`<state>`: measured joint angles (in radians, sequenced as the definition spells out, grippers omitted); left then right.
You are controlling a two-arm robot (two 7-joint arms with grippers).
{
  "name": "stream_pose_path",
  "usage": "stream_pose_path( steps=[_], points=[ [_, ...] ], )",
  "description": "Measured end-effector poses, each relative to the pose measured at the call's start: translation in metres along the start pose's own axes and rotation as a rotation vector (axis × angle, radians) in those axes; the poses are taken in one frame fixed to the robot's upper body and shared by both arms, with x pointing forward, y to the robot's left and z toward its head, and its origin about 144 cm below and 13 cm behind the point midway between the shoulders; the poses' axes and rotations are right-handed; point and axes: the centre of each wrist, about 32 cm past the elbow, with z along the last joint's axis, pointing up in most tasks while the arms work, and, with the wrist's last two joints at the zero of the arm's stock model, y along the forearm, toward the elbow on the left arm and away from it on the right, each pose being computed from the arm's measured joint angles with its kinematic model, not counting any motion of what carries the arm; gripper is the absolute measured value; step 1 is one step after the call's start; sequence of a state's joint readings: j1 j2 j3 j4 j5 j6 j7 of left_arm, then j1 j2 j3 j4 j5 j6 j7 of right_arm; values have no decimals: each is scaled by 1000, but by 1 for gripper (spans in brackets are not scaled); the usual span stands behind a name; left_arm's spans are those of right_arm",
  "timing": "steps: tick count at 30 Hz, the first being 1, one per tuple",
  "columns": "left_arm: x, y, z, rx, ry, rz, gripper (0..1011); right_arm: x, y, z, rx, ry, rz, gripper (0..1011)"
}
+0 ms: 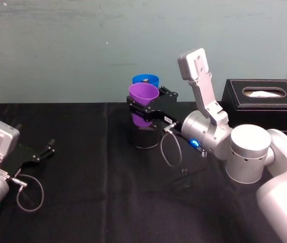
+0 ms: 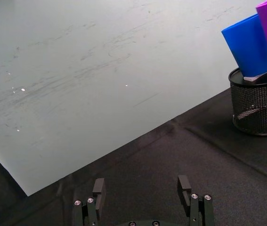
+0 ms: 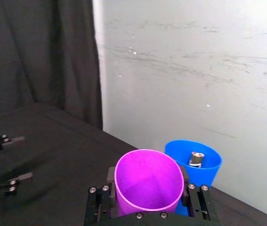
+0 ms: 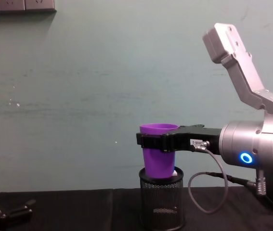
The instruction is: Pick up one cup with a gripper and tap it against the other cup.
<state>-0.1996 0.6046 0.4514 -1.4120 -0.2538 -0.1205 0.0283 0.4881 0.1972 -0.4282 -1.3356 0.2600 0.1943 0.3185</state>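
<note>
Purple cup held aloft just beside the blue cup.
The right gripper clasps the purple cup around its body, holding it over the black mesh holder where the blue cup stands. The pickup looks done. Whether the cups touch cannot be told, so the tap seems still to be made. The left gripper lies spread on the surface, well apart.

My right gripper is matt black (its screw heads shine). The purple cup and the blue cup are smooth, faintly glossy plastic. The holder is black wire mesh. My arm housing is satin silver-grey. Matt black cloth covers the table, and the far wall is scuffed, matt paint.
</note>
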Motion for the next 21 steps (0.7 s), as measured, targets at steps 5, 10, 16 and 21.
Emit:
stream_pose_path(
  steps=[5, 10, 16, 21],
  points=[
    [0, 0, 0, 0, 0, 0, 1000, 2, 5, -1, -4, 5, -20, 744],
    [0, 0, 0, 0, 0, 0, 1000, 5, 8, -1, -4, 4, -35, 744],
    [0, 0, 0, 0, 0, 0, 1000, 5, 12, 1, -1, -1, -43, 744],
    [0, 0, 0, 0, 0, 0, 1000, 5, 15, 3, 3, -4, -50, 744]
  ],
)
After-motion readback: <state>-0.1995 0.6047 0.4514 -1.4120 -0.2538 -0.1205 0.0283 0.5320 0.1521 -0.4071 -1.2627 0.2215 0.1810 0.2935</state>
